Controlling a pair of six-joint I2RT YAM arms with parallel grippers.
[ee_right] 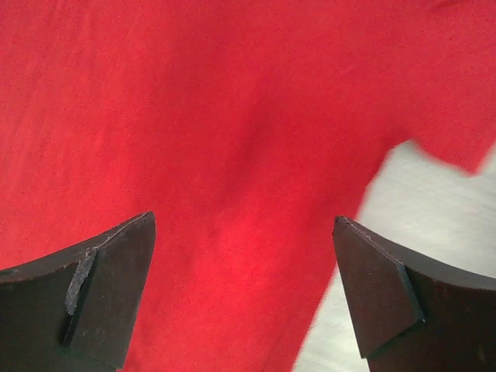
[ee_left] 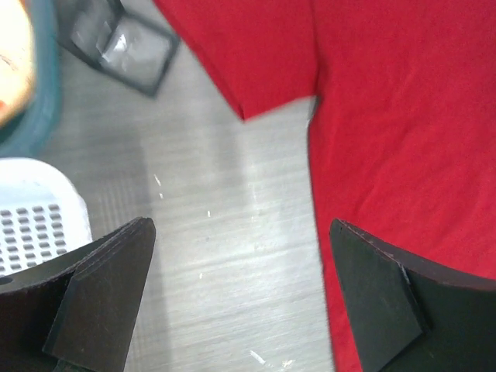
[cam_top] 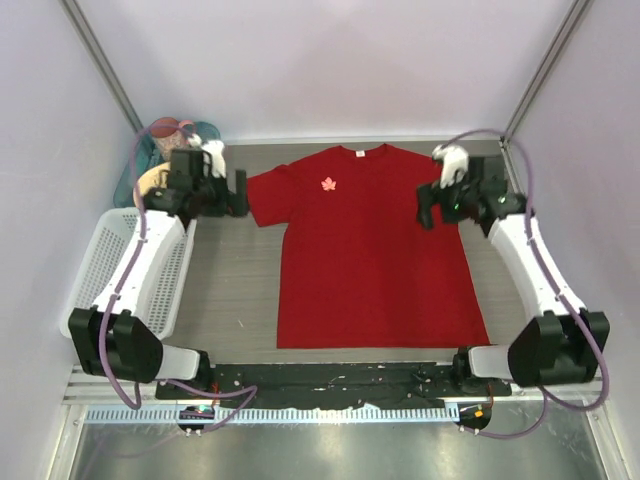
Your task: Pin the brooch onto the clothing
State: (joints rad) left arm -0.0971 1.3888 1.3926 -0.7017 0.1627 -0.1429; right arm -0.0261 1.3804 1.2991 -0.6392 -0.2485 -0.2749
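The red T-shirt, the clothing (cam_top: 375, 255), lies flat in the middle of the table, collar toward the back. The pale pink leaf-shaped brooch (cam_top: 328, 184) sits on its chest, left of the collar. My left gripper (cam_top: 238, 194) hangs open just off the shirt's left sleeve, over bare table (ee_left: 242, 225), with the shirt's edge (ee_left: 403, 132) to its right. My right gripper (cam_top: 428, 206) is open above the shirt's right side (ee_right: 232, 139), near the right sleeve. Nothing lies between either pair of fingers. The brooch does not show in either wrist view.
A white perforated basket (cam_top: 100, 262) stands along the left edge. Behind it, at the back left, sits a teal container (cam_top: 135, 180) with pinkish items. A small black square box (ee_left: 124, 43) lies near the left sleeve. Walls close in on both sides.
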